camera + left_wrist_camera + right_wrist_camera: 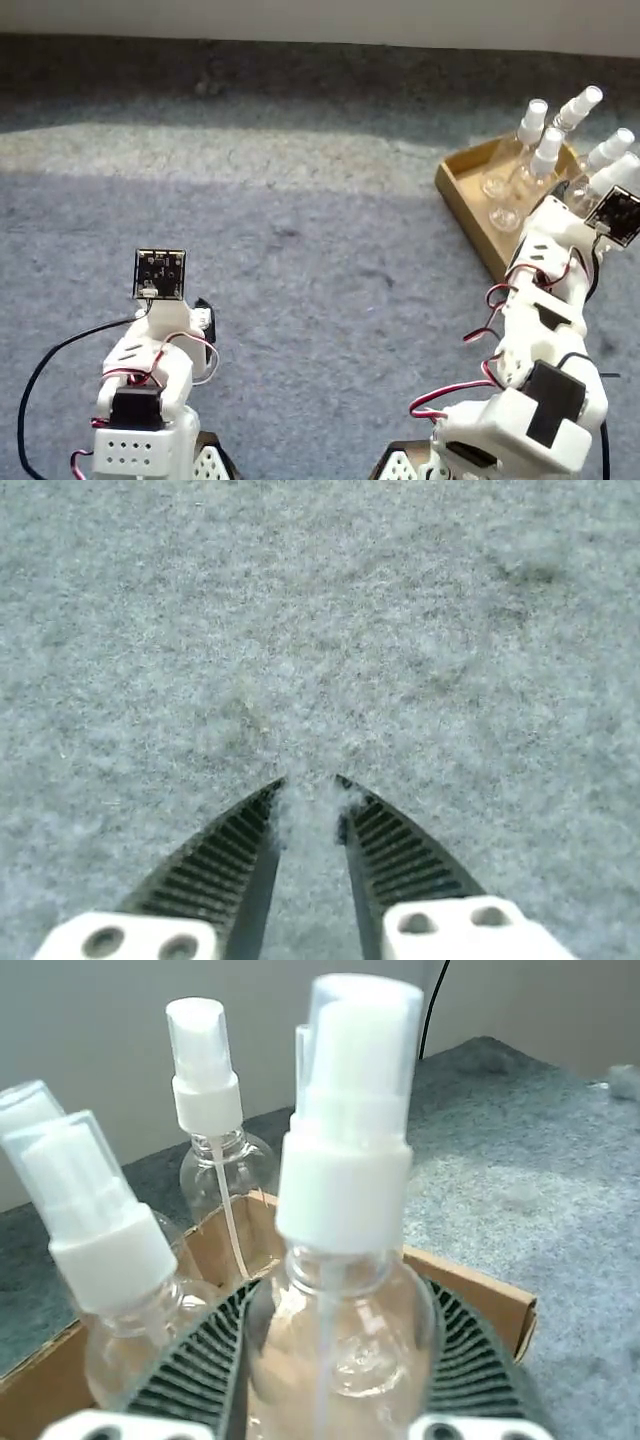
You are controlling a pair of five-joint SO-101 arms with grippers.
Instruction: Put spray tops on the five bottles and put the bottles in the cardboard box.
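Note:
A cardboard box (465,200) sits at the right of the grey carpet and holds several clear bottles, each with a white spray top (533,115). My right gripper (338,1290) is shut on one clear bottle (345,1360), whose white spray top (350,1140) stands upright inside the box (470,1290). In the high view the right arm (545,300) stretches to the box's near right side, by the held bottle (612,178). My left gripper (310,785) points down at bare carpet, slightly open and holding nothing. The left arm (160,330) is at the lower left.
Four other capped bottles (210,1160) (110,1290) stand close beside the held one in the box. Grey carpet (320,260) spreads between the two arms. A pale wall runs along the far edge.

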